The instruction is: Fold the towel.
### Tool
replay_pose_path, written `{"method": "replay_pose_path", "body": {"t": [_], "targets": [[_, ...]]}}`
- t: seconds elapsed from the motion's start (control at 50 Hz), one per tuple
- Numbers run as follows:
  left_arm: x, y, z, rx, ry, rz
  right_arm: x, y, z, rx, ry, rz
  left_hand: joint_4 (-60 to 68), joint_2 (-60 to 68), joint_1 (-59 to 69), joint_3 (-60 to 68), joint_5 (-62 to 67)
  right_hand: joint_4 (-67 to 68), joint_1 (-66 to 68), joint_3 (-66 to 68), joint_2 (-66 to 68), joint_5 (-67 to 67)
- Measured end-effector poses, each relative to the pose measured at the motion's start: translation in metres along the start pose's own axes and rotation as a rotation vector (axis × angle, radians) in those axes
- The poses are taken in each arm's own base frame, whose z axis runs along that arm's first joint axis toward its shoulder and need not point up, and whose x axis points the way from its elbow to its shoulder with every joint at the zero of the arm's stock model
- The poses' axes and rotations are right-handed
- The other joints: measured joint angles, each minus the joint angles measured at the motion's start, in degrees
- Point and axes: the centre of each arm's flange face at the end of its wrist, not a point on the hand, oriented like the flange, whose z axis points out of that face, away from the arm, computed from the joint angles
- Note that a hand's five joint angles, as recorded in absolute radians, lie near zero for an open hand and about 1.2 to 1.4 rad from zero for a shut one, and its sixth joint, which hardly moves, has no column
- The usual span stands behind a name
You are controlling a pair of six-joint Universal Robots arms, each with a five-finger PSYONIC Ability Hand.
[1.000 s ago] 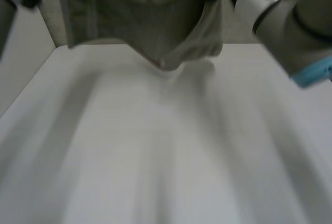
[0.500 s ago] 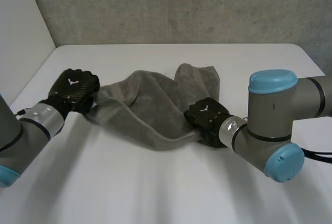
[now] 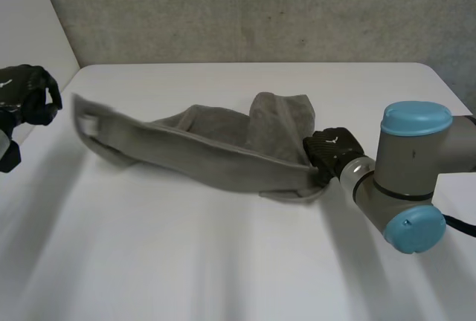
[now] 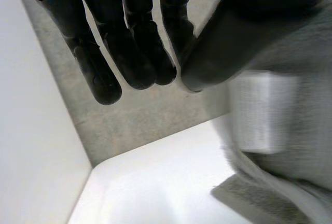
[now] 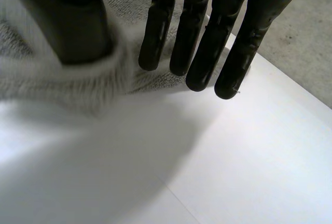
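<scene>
the grey towel (image 3: 216,150) is lying stretched across the white table (image 3: 223,261), its long axis running from hand to hand. at its right end is the right hand (image 3: 332,150), with partly curled fingers (image 5: 199,42). just off its raised left end the left hand (image 3: 26,98) is hovering, fingers curled closed, gripping nothing. the right hand is likely the nearer for the fold.

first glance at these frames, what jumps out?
The grey towel lies stretched in a long crumpled band across the white table, not yet folded. The right hand sits at its right end, fingers partly curled. The left hand is out by the table's left edge, apart from the towel's left end, fingers curled closed.
</scene>
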Motion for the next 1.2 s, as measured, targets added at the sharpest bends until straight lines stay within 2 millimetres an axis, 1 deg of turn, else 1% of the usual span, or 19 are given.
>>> {"method": "replay_pose_path", "body": {"t": [0.04,0.08,0.12,0.2,0.24,0.26,0.34,0.36,0.4,0.42,0.44,0.52,0.6,0.64,0.7,0.8,0.92,1.02,1.2], "targets": [[-0.003,0.0,0.0,0.0,-0.008,-0.004,0.002,-0.001,-0.001,0.001,0.001,0.004,0.0,0.05,0.05,0.0,0.44,5.01,5.14,5.09,5.32,5.0],[-0.005,0.001,0.001,-0.003,-0.014,-0.013,0.003,-0.002,-0.002,0.001,0.001,0.007,0.0,0.05,0.05,0.0,0.49,16.38,17.62,16.34,16.81,16.59],[-0.005,0.001,0.0,-0.006,-0.015,-0.022,0.005,-0.006,-0.004,0.003,-0.004,0.008,0.0,0.05,0.05,0.0,0.5,23.47,24.11,23.66,23.53,24.03],[-0.002,0.003,-0.001,-0.012,-0.007,-0.039,0.006,-0.019,-0.012,0.013,-0.03,0.009,0.0,0.05,0.05,0.0,0.5,25.58,24.32,25.26,23.95,25.21],[0.003,0.002,-0.003,-0.011,0.005,-0.05,0.009,-0.037,-0.023,0.039,-0.059,0.009,0.0,0.06,0.05,0.01,0.5,25.59,24.32,25.26,23.95,25.21],[0.004,0.001,-0.003,-0.01,0.008,-0.053,0.01,-0.041,-0.025,0.046,-0.066,0.01,0.0,0.05,0.05,0.0,0.5,25.59,24.32,25.26,23.95,25.21],[0.016,-0.009,-0.01,0.012,0.039,-0.066,0.016,-0.076,-0.049,0.119,-0.121,0.008,0.0,0.05,0.05,0.01,0.5,25.59,24.32,25.27,23.95,25.21],[0.017,-0.01,-0.011,0.015,0.044,-0.067,0.016,-0.08,-0.052,0.128,-0.127,0.008,0.0,0.05,0.05,0.0,0.5,25.59,24.32,25.27,23.95,25.21],[0.024,-0.015,-0.016,0.027,0.061,-0.07,0.018,-0.091,-0.06,0.154,-0.142,0.01,-2.11,-1.64,-0.97,-2.13,-0.87,25.59,24.32,25.27,23.95,25.21],[0.028,-0.018,-0.019,0.033,0.071,-0.07,0.019,-0.095,-0.064,0.162,-0.149,0.012,-6.85,-5.88,-4.9,-6.55,-4.41,25.59,24.33,25.28,23.95,25.21],[0.033,-0.021,-0.023,0.04,0.087,-0.07,0.019,-0.097,-0.067,0.167,-0.159,0.016,-16.51,-15.42,-14.21,-15.89,-14.72,25.59,24.33,25.27,23.95,25.21],[0.054,-0.027,-0.036,0.056,0.153,-0.065,0.015,-0.092,-0.068,0.149,-0.182,0.024,-41.06,-40.1,-40.12,-40.52,-40.12,25.59,24.33,25.28,23.95,25.21],[0.081,-0.027,-0.052,0.052,0.25,-0.064,0.007,-0.075,-0.06,0.092,-0.202,0.022,-56.14,-55.45,-54.61,-55.89,-56.01,25.59,24.33,25.28,23.95,25.21],[0.093,-0.025,-0.058,0.044,0.291,-0.067,0.004,-0.067,-0.055,0.067,-0.209,0.018,-57.45,-57.02,-55.64,-57.3,-57.88,25.59,24.33,25.28,23.95,25.21],[0.12,-0.017,-0.072,0.008,0.38,-0.08,0.0,-0.055,-0.05,0.034,-0.221,0.007,-59.68,-59.23,-57.85,-59.42,-60.22,25.59,24.33,25.28,23.95,25.21],[0.155,0.0,-0.081,-0.057,0.45,-0.095,-0.003,-0.048,-0.047,0.014,-0.231,-0.002,-60.6,-60.15,-59.05,-60.61,-61.43,25.59,24.33,25.28,23.95,25.21],[0.192,0.022,-0.07,-0.134,0.377,-0.074,-0.005,-0.043,-0.046,0.0,-0.238,-0.001,-61.18,-60.61,-59.47,-61.31,-62.0,25.6,24.33,25.28,23.95,25.21],[0.217,0.041,-0.048,-0.177,0.285,-0.01,-0.007,-0.038,-0.046,-0.012,-0.243,0.002,-61.19,-60.73,-59.48,-61.37,-62.13,25.59,24.33,25.29,23.95,25.21],[0.236,0.073,-0.016,-0.222,0.219,0.078,-0.009,-0.033,-0.047,-0.021,-0.246,0.003,-61.2,-60.73,-59.48,-61.37,-62.13,25.6,24.33,25.3,23.95,25.21]]}}
